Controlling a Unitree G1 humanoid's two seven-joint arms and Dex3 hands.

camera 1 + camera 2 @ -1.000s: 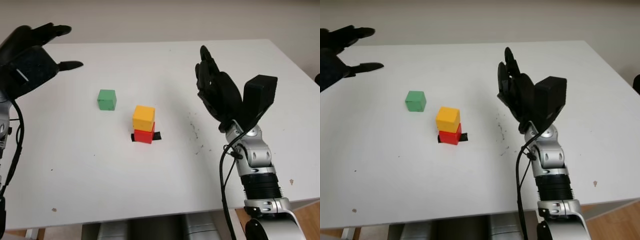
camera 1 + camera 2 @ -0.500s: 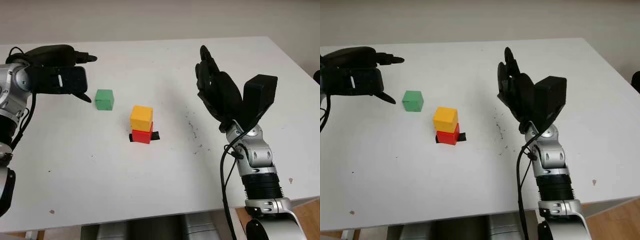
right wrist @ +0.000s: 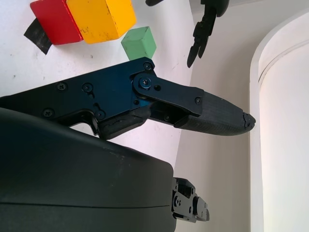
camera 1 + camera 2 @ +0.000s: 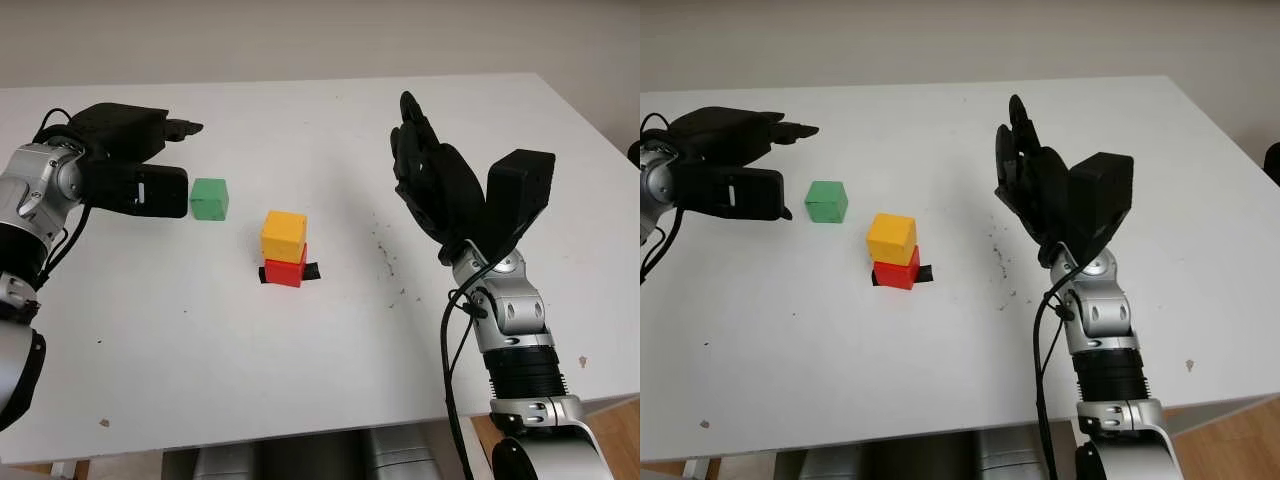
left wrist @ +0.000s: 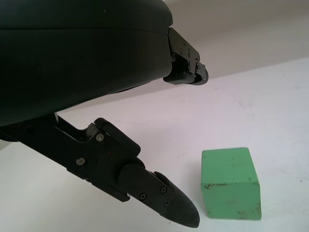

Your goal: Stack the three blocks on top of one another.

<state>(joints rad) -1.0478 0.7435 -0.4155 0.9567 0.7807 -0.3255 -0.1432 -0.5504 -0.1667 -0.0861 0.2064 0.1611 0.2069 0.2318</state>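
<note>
White worktop [image 4: 300, 380]. Right hand [image 4: 440, 190] raised, open, well right of blocks. Left hand [image 4: 135, 170] open, holding nothing, just beside green block [image 4: 209, 198]. Yellow block [image 4: 283, 235] on red block [image 4: 286, 270], between hands.

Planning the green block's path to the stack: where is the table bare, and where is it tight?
Bare: the table in front of the stack, and between the yellow block and the open right hand. Tight: the green block beside the open left hand.
</note>
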